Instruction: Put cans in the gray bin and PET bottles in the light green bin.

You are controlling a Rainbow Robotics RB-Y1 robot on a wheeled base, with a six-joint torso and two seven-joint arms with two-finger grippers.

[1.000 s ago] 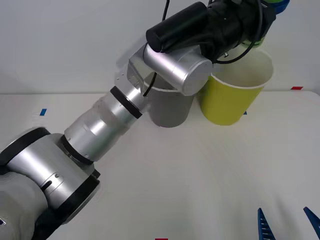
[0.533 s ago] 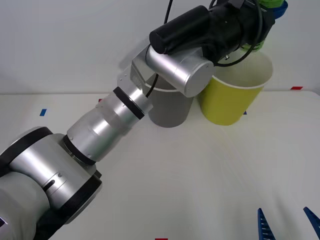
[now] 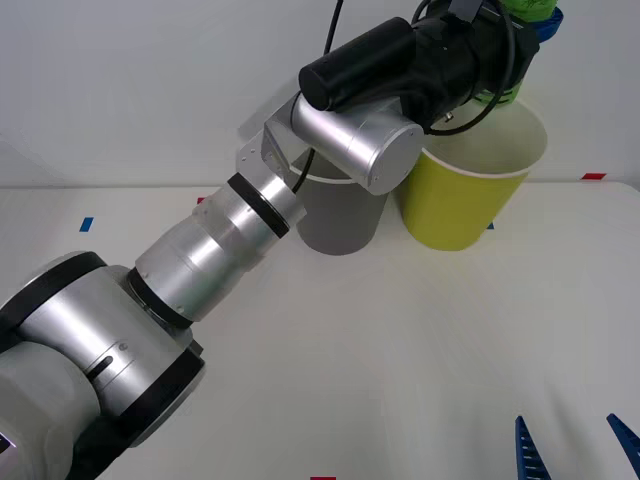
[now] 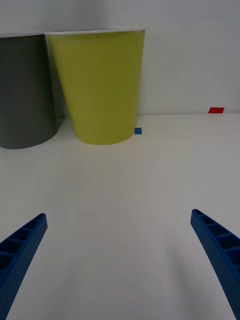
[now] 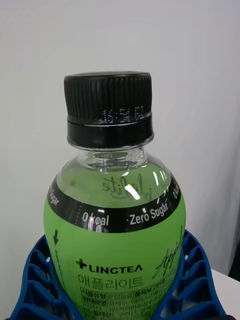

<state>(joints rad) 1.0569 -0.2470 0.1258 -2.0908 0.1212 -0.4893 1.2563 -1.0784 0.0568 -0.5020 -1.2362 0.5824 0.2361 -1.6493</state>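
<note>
A stubby green PET bottle (image 5: 117, 240) with a black screw cap sits between blue ribbed fingers (image 5: 37, 280); my left gripper (image 3: 535, 15) is shut on it. In the front view the bottle (image 3: 528, 8) hangs at the top edge, above the far rim of the light green bin (image 3: 460, 195). The gray bin (image 3: 340, 215) stands just left of it, partly hidden by my left arm. Both bins show in the right wrist view, light green (image 4: 100, 85) and gray (image 4: 25, 90). My right gripper (image 4: 120, 260) stands open low over the table, well in front of the bins.
The white table (image 3: 400, 340) runs up to a pale wall. Small blue (image 3: 86, 224) and red (image 3: 593, 176) tape marks lie on it. My left arm stretches diagonally across the middle of the table.
My left gripper has dropped a little and shifted slightly left with the bottle, staying above the light green bin. The right gripper has not moved.
</note>
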